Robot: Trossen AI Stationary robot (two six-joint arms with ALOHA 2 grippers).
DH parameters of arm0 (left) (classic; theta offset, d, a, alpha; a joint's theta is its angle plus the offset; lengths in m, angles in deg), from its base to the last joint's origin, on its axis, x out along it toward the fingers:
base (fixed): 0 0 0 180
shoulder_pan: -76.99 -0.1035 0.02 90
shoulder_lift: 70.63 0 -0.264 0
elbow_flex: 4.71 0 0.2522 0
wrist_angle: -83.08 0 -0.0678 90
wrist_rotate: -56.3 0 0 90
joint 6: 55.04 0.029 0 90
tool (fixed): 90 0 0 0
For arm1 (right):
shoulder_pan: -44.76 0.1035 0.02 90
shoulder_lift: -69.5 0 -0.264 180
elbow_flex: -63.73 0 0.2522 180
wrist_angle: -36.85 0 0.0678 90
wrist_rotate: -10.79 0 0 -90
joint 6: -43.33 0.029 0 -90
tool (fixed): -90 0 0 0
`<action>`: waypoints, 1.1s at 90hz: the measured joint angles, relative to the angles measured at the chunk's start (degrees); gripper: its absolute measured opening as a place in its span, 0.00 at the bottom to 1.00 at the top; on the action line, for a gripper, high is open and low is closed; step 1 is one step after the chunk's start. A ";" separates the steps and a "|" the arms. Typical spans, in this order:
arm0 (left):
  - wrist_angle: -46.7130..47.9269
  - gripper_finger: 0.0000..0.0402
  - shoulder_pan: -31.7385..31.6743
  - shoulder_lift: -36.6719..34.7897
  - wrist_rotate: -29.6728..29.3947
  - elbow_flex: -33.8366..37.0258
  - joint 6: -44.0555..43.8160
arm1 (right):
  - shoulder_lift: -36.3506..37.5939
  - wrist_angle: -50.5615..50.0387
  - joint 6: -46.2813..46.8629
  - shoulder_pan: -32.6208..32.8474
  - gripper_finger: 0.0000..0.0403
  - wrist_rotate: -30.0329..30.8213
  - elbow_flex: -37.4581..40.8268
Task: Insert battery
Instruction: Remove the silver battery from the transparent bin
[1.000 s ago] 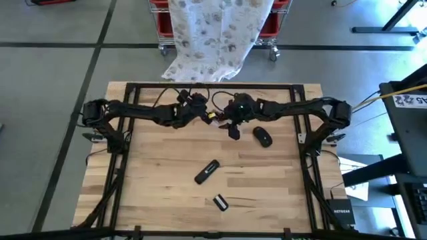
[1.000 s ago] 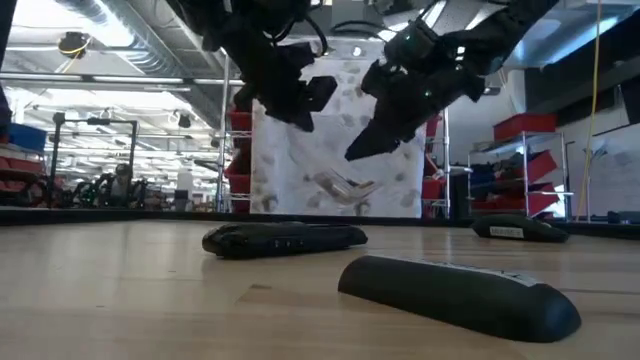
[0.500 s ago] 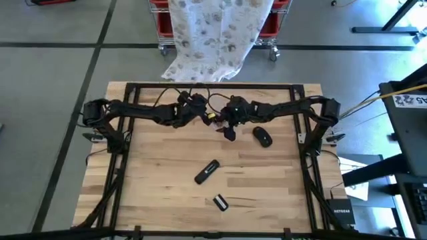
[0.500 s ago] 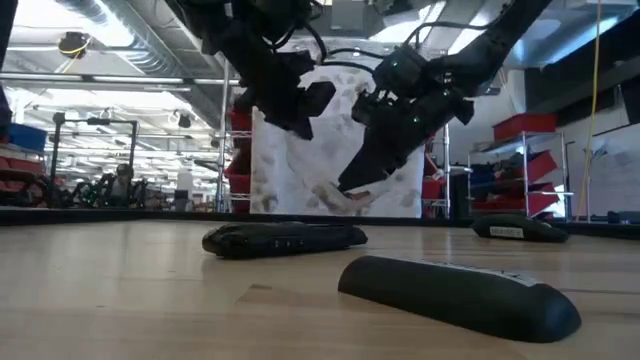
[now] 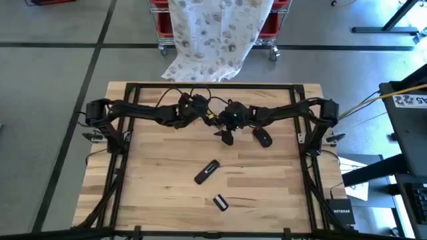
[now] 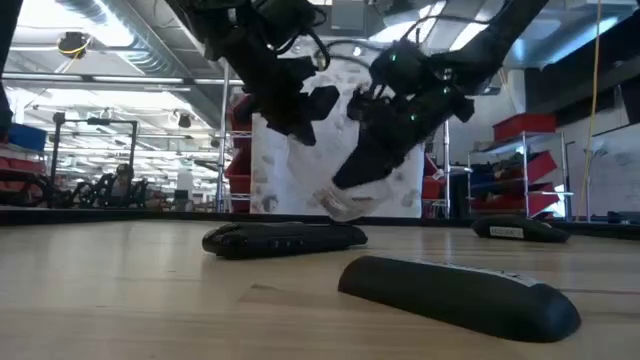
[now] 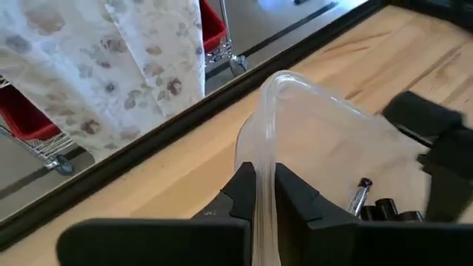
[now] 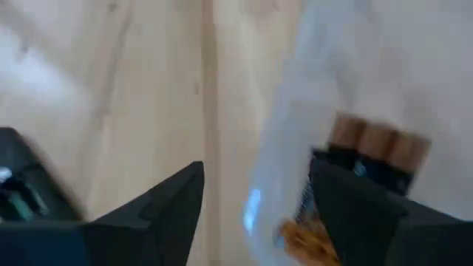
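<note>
A clear plastic container with several batteries in it sits at the far middle of the table, and my left gripper is shut on its rim. My right gripper stands open just right of it, slanting down. In the right wrist view its fingers straddle the container's side, with the batteries just beyond. Whether it touches the container, I cannot tell. A black remote lies at the table's middle, and its black cover lies nearer the front. My left gripper pinches the container's thin clear wall at the rim, one finger inside and one outside. The fingers come from the table's left. Whether the container's bottom rests on the table does not show.
A black mouse-shaped object lies just right of my right gripper. The black frame rail runs along the table's far edge, with a patterned cloth over a red cart beyond it. Bare wood lies to the left and near right.
My right gripper has moved toward the table's left edge and down, closing on the clear container held by my left gripper. Its fingers have stayed apart. The remote, the cover and the mouse-shaped object have not moved.
</note>
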 joint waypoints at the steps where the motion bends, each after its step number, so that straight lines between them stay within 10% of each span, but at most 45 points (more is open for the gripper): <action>1: -0.04 0.00 0.00 0.00 -0.01 -0.02 -0.13 | -0.01 -0.02 0.10 0.07 0.58 0.55 -0.01; 52: 0.73 0.00 -1.39 -0.04 0.24 -0.01 -1.03 | 3.81 -11.17 -16.36 5.58 0.50 14.41 0.06; 99: 0.73 0.02 -1.44 -0.09 1.33 0.12 -2.55 | -1.45 -6.06 -11.64 5.30 0.77 17.50 0.01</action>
